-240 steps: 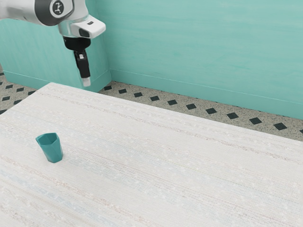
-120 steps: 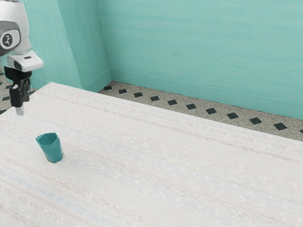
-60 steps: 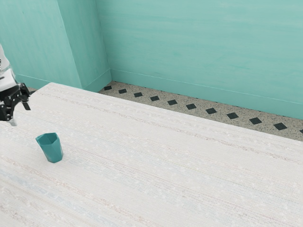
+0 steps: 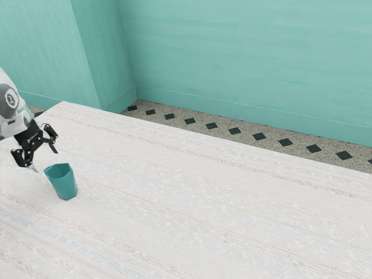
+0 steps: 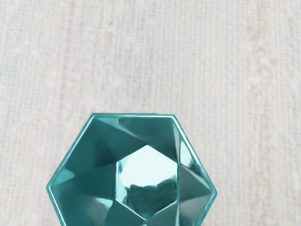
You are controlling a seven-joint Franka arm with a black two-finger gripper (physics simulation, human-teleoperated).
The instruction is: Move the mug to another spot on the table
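A teal faceted mug (image 4: 61,181) stands upright on the pale wood-grain table (image 4: 203,192), near the exterior view's left edge. My black gripper (image 4: 44,160) hangs tilted just above and to the left of the mug's rim, open, its two fingers spread apart with nothing between them. In the wrist view the mug (image 5: 132,173) is seen from above, close under my hand, showing a six-sided rim and a shiny hollow inside.
The table stretches wide toward the exterior view's right and front. Behind it a teal wall (image 4: 244,52) rises over a speckled floor with black diamond tiles (image 4: 258,136). A wall corner (image 4: 93,52) juts out at the back left.
My arm has swung from the back of the table down toward the mug. The gripper has dropped, tilted, and its fingers now stand spread beside the mug's rim. The mug has not moved.
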